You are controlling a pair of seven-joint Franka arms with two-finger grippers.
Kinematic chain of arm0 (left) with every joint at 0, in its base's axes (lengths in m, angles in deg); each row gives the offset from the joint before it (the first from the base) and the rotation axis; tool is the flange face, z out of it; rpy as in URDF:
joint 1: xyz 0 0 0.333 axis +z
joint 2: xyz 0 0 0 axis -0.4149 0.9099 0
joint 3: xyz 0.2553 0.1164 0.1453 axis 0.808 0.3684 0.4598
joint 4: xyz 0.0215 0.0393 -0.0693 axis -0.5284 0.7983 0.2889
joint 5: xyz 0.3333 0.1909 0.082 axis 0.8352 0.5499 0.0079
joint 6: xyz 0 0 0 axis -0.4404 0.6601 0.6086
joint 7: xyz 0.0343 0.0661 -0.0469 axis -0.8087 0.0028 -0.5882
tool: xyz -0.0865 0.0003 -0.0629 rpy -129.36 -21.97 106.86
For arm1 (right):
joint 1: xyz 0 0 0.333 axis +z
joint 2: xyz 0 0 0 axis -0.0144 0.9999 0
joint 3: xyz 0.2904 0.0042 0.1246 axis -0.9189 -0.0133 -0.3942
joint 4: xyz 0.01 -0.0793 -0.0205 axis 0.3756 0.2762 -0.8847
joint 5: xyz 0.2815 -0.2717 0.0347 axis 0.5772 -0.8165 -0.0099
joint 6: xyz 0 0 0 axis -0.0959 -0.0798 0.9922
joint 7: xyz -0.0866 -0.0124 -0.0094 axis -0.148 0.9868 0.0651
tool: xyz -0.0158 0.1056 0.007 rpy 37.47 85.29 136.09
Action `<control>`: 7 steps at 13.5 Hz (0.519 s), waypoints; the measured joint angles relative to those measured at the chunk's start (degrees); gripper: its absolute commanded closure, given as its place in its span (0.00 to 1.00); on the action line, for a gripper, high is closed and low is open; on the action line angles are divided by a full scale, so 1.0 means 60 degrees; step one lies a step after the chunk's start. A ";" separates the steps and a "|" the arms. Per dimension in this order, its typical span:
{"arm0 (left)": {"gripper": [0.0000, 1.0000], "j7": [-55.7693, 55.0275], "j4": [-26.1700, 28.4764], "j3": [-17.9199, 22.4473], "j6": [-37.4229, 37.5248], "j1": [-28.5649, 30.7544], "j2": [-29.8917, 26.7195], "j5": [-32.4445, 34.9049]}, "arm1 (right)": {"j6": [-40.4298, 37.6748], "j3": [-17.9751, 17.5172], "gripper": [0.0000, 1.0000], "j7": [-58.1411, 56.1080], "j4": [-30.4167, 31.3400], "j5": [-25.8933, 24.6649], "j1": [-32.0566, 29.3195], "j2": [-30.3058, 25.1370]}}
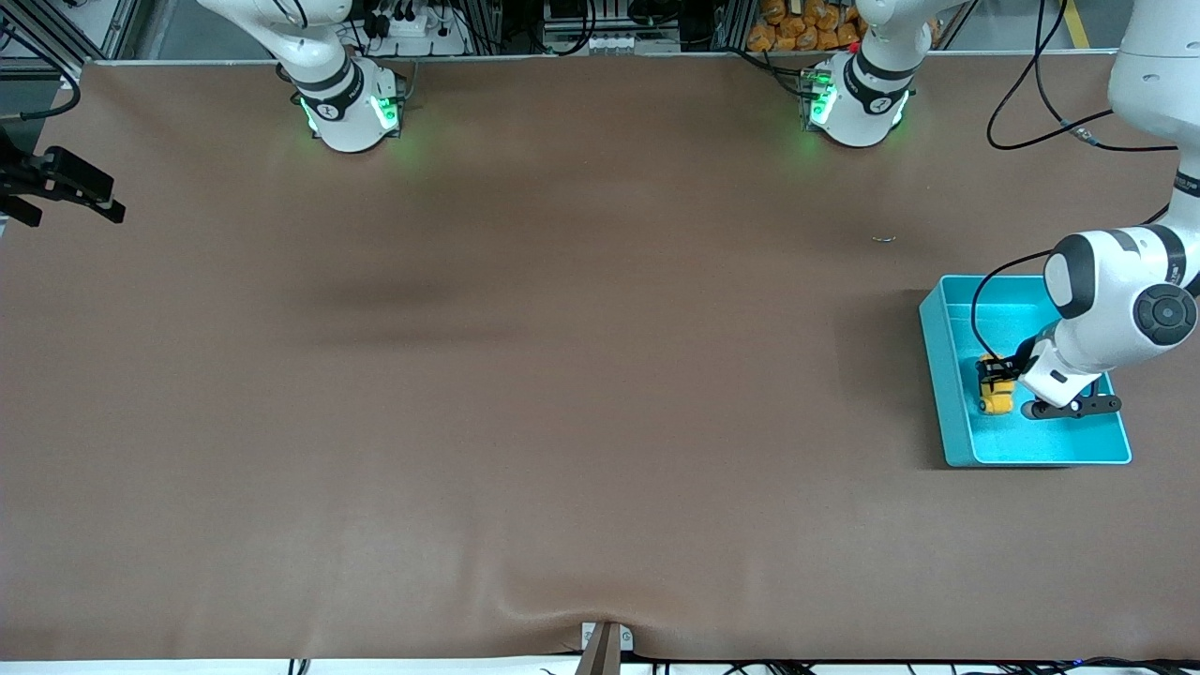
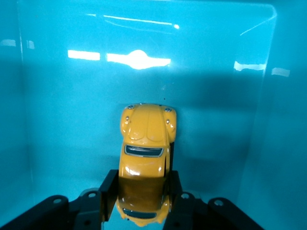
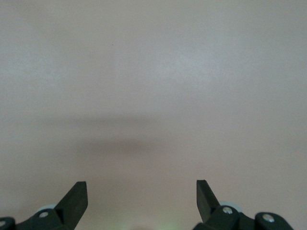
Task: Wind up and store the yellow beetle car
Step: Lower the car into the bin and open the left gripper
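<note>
The yellow beetle car point(image 1: 997, 399) is a tiny rounded yellow toy with dark windows, inside the cyan bin point(image 1: 941, 375) at the left arm's end of the table. My left gripper point(image 1: 996, 373) reaches down into the bin and is opening around the car. In the left wrist view the two black fingers point(image 2: 109, 189) are at the car's point(image 2: 146, 139) rear sides, with its hood pointing away over the bin floor point(image 2: 72, 120). My right gripper point(image 3: 141, 191) is open and empty, waiting high over bare brown table.
A small dark speck point(image 1: 883, 238) lies on the table farther from the front camera than the bin. A black piece of hardware point(image 1: 66, 183) juts in at the right arm's end. Cables point(image 1: 1041, 112) hang near the left arm.
</note>
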 measured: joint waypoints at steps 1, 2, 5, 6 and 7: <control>0.00 0.0000 0.0000 0.0000 -0.0015 0.0000 0.0013 0.0000 | 0.0000 0.0000 0.00 0.0000 0.0000 0.0000 0.0000 0.0000; 0.00 0.0000 -0.0005 0.0000 -0.0031 0.0000 0.0013 0.0000 | 0.0000 0.0000 0.00 0.0000 0.0000 0.0000 0.0000 0.0001; 0.00 0.0000 -0.0067 0.0000 -0.0074 0.0000 -0.0023 0.0000 | 0.0012 0.0000 0.00 0.0000 0.0001 0.0000 0.0000 0.0010; 0.00 0.0000 -0.0108 -0.0001 -0.0073 0.0000 -0.0100 0.0000 | 0.0019 0.0000 0.00 0.0000 0.0002 0.0000 0.0000 0.0012; 0.00 0.0000 -0.0146 -0.0002 -0.0039 0.0000 -0.0233 0.0000 | 0.0022 0.0000 0.00 0.0000 0.0002 0.0000 0.0000 0.0013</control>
